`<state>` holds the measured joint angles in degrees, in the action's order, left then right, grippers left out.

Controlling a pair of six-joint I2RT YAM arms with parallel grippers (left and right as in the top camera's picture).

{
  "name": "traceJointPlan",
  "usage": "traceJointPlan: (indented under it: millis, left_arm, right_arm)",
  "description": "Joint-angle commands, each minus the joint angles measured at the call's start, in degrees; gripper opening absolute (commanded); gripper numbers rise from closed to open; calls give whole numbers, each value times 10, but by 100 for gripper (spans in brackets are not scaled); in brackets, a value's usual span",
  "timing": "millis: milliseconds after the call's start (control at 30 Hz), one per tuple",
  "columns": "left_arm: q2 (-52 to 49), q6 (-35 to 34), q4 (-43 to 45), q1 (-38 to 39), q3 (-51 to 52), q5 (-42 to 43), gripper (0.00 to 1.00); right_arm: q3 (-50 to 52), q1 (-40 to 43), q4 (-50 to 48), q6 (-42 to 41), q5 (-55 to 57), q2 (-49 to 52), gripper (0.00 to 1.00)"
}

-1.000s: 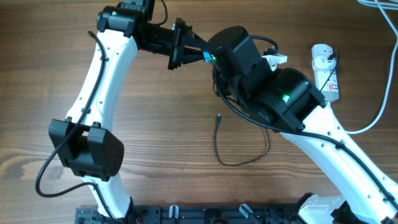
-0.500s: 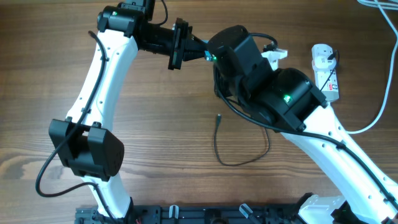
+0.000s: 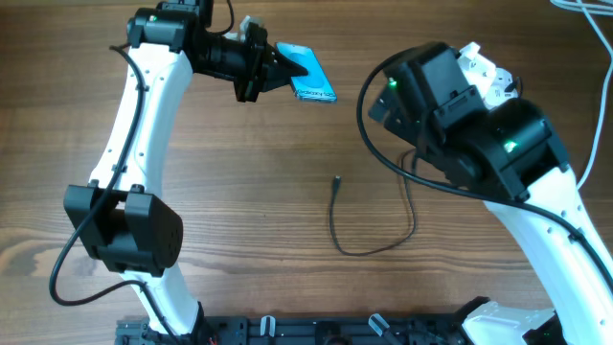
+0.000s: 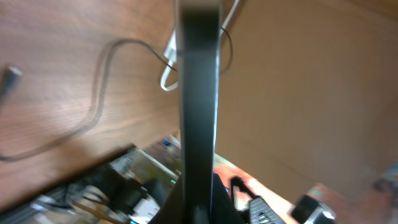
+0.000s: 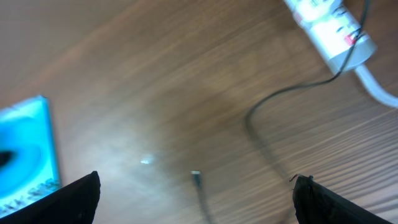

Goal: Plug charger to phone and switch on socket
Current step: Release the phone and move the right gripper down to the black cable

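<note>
The phone [image 3: 308,73], its turquoise screen lit, hangs above the table at the back, and my left gripper [image 3: 275,69] is shut on its left end. In the left wrist view the phone [image 4: 199,93] stands edge-on as a dark bar between the left gripper's [image 4: 199,208] jaws. My right gripper [image 5: 199,200] is open and empty, its dark fingertips [image 5: 81,198] far apart, right of the phone [image 5: 25,149]. The charger [image 3: 369,247], a thin black cable, lies looped on the table with its plug tip [image 3: 336,180] free. The socket [image 5: 329,28] shows in the right wrist view; in the overhead view my right arm [image 3: 450,105] covers part of it.
A white cord [image 3: 589,115] runs along the right edge of the wooden table [image 3: 239,211]. A black rail [image 3: 316,331] lines the front edge. The charger's plug tip [image 5: 196,176] lies below my right gripper.
My right gripper has opened and pulled away to the right, off the phone. My left arm has carried the phone a little to the left and back.
</note>
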<state>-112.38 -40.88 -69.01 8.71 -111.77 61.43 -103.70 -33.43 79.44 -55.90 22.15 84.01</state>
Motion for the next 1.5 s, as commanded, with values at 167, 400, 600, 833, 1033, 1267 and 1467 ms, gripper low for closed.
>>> traceJointPlan:
  millis: [167, 400, 600, 833, 1033, 1267, 1467]
  left_arm:
    - [18, 109, 0, 0, -11, -143, 4]
    - [18, 102, -26, 0, -10, -346, 4]
    - [18, 102, -30, 1, -8, -449, 4]
    - [18, 102, -33, 1, -7, -461, 4]
    - [18, 103, -37, 1, -7, -461, 4]
    - [18, 102, -37, 1, -7, -461, 4]
    - [18, 102, -38, 1, -7, -461, 4]
  right_arm:
    - [82, 4, -3, 123, -89, 7, 100]
    - [238, 0, -129, 222, -233, 14, 100]
    - [272, -1, -151, 218, -249, 83, 94]
    - [272, -29, -168, 155, -252, 198, 65]
    - [272, -49, -205, 114, -243, 265, 55]
    - [273, -48, -253, 75, -233, 272, 46]
    - [301, -48, -281, 46, -209, 272, 36]
